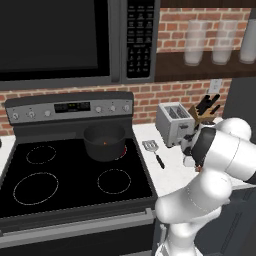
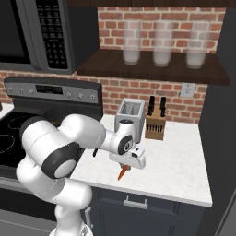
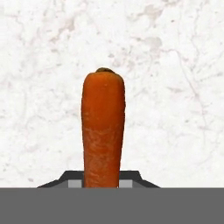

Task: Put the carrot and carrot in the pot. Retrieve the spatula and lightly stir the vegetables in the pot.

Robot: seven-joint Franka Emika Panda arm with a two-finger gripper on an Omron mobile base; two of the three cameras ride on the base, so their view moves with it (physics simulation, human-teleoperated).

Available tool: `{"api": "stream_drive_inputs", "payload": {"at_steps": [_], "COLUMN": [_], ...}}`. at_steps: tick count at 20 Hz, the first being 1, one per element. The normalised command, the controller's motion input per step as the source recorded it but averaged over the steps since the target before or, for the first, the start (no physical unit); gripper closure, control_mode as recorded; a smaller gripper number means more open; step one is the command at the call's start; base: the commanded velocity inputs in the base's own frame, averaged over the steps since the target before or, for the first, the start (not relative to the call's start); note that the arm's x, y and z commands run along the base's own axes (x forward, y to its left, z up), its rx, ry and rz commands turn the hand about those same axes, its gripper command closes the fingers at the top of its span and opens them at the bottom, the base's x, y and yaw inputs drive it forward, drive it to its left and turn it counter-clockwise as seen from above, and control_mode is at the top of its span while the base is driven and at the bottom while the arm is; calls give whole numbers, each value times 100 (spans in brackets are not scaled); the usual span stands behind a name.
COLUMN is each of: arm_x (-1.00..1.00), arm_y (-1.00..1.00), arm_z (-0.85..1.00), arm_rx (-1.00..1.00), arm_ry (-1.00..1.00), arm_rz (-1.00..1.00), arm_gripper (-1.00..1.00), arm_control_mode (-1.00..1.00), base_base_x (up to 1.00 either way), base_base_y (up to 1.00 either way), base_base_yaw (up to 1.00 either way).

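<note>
My gripper (image 2: pixel 125 167) hangs over the white counter in front of the toaster, pointing down, shut on an orange carrot (image 2: pixel 121 174). In the hand view the carrot (image 3: pixel 103 127) runs up from between the fingertips of the gripper (image 3: pixel 101 181) against the marble. Whether its tip touches the counter I cannot tell. The dark grey pot (image 1: pixel 104 142) stands on the stove's back right burner, with a small orange carrot piece (image 1: pixel 105 143) inside. On the counter just right of the stove lies the spatula (image 1: pixel 151 146), its black handle pointing toward the front.
A silver toaster (image 2: pixel 129 115) and a wooden knife block (image 2: pixel 155 124) stand at the back of the counter (image 2: pixel 184 161). A microwave (image 1: pixel 65 40) hangs over the stove (image 1: pixel 75 175). Glass jars (image 2: pixel 161 44) sit on a shelf above.
</note>
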Motion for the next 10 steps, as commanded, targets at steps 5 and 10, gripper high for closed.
{"api": "stream_drive_inputs", "payload": {"at_steps": [5, 10], "arm_x": [-9, -72], "arm_y": [0, 0], "arm_z": [-12, 31], "arm_rx": [0, 3], "arm_ry": [0, -1], "arm_rz": [0, 0], "arm_gripper": [100, 100], "arm_control_mode": [-100, -100], "base_base_x": [0, 0], "base_base_y": [0, 0], "base_base_yaw": [0, 0]}}
